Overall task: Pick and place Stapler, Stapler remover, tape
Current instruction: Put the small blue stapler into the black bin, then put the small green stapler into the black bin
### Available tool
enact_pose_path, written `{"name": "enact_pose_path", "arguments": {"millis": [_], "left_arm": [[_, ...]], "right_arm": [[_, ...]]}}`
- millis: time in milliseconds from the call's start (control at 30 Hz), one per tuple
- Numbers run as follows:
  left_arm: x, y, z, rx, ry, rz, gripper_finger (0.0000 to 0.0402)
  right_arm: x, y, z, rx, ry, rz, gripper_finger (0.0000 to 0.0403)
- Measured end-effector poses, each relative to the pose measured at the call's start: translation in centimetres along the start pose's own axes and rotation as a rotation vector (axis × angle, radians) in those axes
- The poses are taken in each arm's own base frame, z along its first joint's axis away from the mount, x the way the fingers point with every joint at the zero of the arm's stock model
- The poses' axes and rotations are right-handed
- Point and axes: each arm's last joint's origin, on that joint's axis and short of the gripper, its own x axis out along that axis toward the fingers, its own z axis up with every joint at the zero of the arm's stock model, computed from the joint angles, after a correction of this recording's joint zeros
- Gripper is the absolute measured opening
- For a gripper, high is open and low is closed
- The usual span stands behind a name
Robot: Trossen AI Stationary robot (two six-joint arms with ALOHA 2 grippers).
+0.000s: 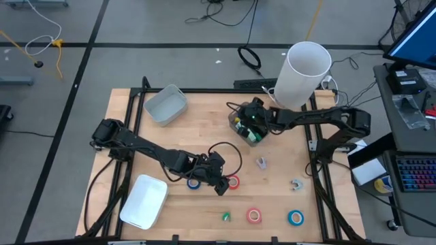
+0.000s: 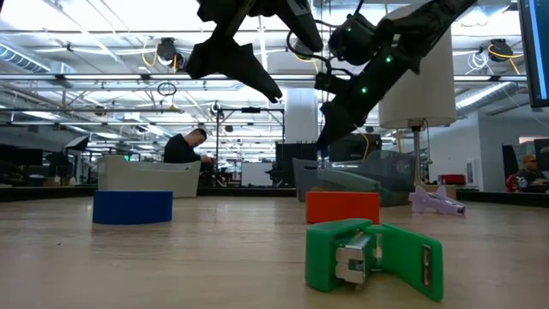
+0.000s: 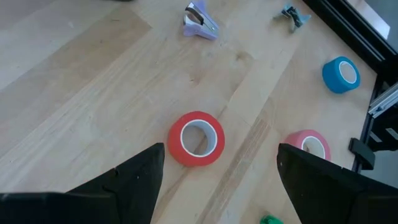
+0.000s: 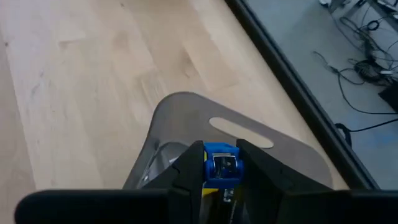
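left pincer (image 1: pixel 222 185), fingers spread, hovers over the red tape ring with pale centre (image 3: pixel 196 138) mid-worktop (image 1: pixel 204 129); judged risk: a finger clips the ring and rolls it toward the pink ring (image 3: pixel 308 146) just beside. right pincer (image 4: pixel 219 163) pinches a small blue stapler (image 4: pixel 221 163) over the grey plastic bin (image 1: pixel 246 128), near the worktop's far edge; early release could miss.

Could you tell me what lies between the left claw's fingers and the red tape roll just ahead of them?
Nothing: in the left wrist view only bare wooden tabletop separates the open left claw from the red ring-shaped tape roll.
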Motion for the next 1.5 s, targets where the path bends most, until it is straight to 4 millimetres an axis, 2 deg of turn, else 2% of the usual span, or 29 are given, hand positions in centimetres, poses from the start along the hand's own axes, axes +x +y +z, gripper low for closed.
{"name": "enact_pose_path", "arguments": {"millis": [267, 700, 867, 1067, 1200, 1300, 1500], "left_arm": [[0.0, 0.0, 0.0, 0.006, 0.000, 0.001, 0.0310], [0.0, 0.0, 0.0, 0.003, 0.001, 0.000, 0.0310], [-0.1, -0.2, -0.3, 0.014, 0.005, -0.005, 0.0310], [-0.4, -0.9, -1.2, 0.113, 0.016, -0.023, 0.0310], [-0.8, -1.5, -2.1, 0.123, 0.029, -0.050, 0.0310], [-1.1, -2.2, -3.0, 0.099, 0.063, -0.090, 0.0310], [-0.3, -3.7, -5.6, -0.090, 0.190, -0.175, 0.0310]], "right_arm": [[0.2, -0.7, 0.0, 0.015, 0.002, -0.016, 0.0096], [-0.1, -0.8, 0.1, 0.014, -0.001, 0.035, 0.0154], [-3.2, -0.1, 1.4, 0.036, -0.097, 0.190, 0.0154], [-8.9, 0.4, 2.6, 0.088, -0.216, 0.475, 0.0149], [-12.3, 0.8, 2.2, 0.065, -0.219, 0.623, 0.0150], [-14.4, 1.1, 1.5, 0.034, -0.196, 0.666, 0.0147], [-17.4, 1.5, 0.6, -0.001, -0.199, 0.734, 0.0145]]}}
